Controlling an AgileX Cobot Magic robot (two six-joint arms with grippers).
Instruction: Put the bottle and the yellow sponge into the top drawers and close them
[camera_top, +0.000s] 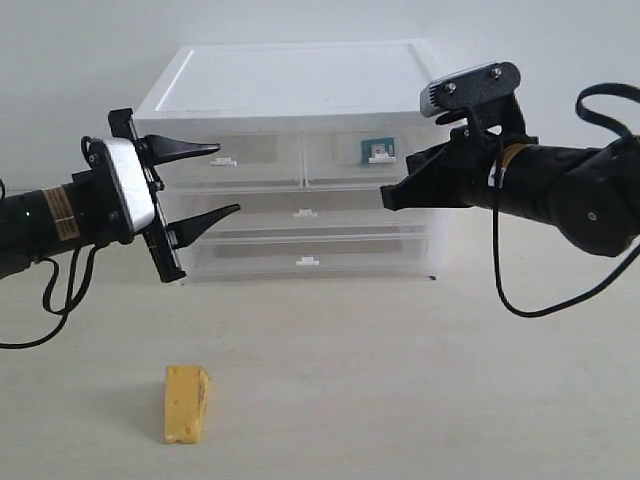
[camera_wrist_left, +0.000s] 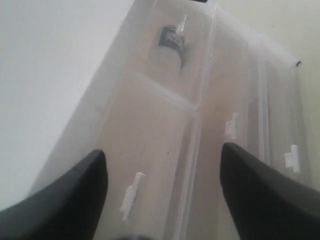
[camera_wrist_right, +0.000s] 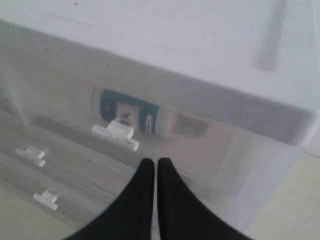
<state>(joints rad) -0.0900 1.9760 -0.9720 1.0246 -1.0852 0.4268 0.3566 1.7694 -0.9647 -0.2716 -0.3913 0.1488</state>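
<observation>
The yellow sponge (camera_top: 187, 403) lies on the table in front of the cabinet (camera_top: 300, 75), left of centre, with nothing touching it. The bottle (camera_top: 377, 150) lies inside the right top drawer (camera_top: 335, 165), its teal label showing through the front (camera_wrist_right: 132, 115) (camera_wrist_left: 172, 42). Both top drawers look pushed in. My left gripper (camera_top: 228, 180) (camera_wrist_left: 164, 157) stands open and empty, just in front of the left top drawer (camera_top: 262, 152) by its white tab handle (camera_wrist_left: 131, 196). My right gripper (camera_top: 388, 197) (camera_wrist_right: 154, 162) is shut on nothing, close below the right drawer's handle (camera_wrist_right: 116, 134).
Two full-width translucent drawers (camera_top: 305, 212) (camera_top: 307, 262) sit beneath the top pair, each with a small white tab. The cabinet stands at the back of a pale table (camera_top: 400, 380) against a white wall. Black cables hang from both arms.
</observation>
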